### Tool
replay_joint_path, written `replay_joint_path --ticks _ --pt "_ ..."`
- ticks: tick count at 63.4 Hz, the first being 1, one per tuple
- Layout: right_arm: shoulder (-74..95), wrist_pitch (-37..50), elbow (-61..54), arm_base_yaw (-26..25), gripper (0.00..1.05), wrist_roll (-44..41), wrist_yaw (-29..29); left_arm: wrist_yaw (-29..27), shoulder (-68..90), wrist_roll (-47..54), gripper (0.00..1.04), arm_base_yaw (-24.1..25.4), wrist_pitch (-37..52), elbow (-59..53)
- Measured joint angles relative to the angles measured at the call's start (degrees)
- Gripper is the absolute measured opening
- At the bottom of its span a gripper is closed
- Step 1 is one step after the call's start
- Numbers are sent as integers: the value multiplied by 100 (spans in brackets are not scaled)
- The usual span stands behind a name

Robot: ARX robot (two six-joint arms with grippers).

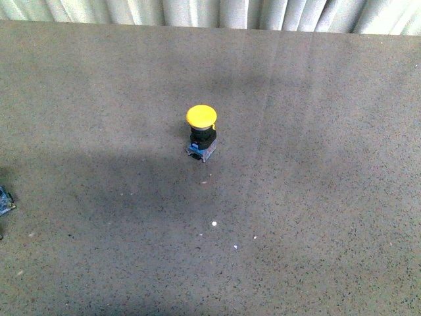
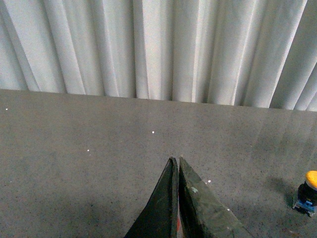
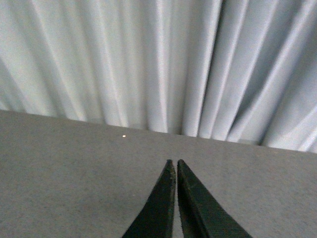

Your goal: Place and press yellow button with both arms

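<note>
The yellow button (image 1: 201,133) stands upright on the grey table near the middle of the front view, yellow cap up, black neck and blue-grey base below. It also shows at the edge of the left wrist view (image 2: 308,192). My left gripper (image 2: 176,159) is shut and empty, above the table and well apart from the button. My right gripper (image 3: 173,161) is shut and empty over bare table; the button is not in its view. Neither arm shows in the front view.
A grey speckled table (image 1: 316,217) fills the scene, ending at a white pleated curtain (image 1: 210,12) along the far edge. A small blue-grey object (image 1: 5,199) sits at the left edge of the front view. A few white specks lie on the table.
</note>
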Motion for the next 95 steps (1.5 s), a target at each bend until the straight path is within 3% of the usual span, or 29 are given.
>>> replay_joint_path --ticks 15,37,50,60,95 --pt "-1099 595 -1661 -555 1 0 -439 4 0 0 1 0 0 0" --pt "-2426 507 -2918 -1032 1 0 -929 4 0 0 1 0 0 0" --pt "-3563 -87 -3480 -1609 1 0 -1488 4 0 0 1 0 0 0" --pt "-4094 -188 -3851 -1622 1 0 -1515 2 0 0 1 0 0 0" --pt "-6074 -2037 -3871 -1624 1 0 -1530 4 0 0 1 0 0 0"
